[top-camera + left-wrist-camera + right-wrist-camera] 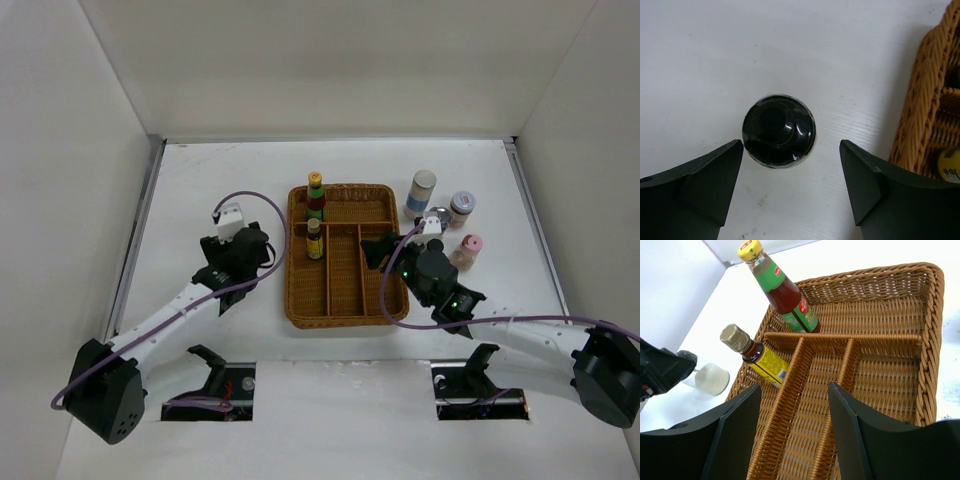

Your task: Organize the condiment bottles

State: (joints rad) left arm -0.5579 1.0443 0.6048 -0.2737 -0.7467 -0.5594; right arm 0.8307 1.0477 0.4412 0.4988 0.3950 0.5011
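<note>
Two dark sauce bottles stand in the wicker tray's left side: a yellow-capped red-sauce one at the back and a yellow-labelled one in front of it. A squat bottle with a black cap stands on the table left of the tray; its white body shows in the right wrist view. My left gripper is open above it, the bottle just ahead of the fingertips. My right gripper is open and empty over the tray's middle compartments.
Right of the tray stand a white-capped blue-labelled jar, a silver-lidded jar partly behind my right wrist, a grey-lidded jar and a pink-capped bottle. The tray's wicker wall is close to my left gripper's right finger. White walls enclose the table.
</note>
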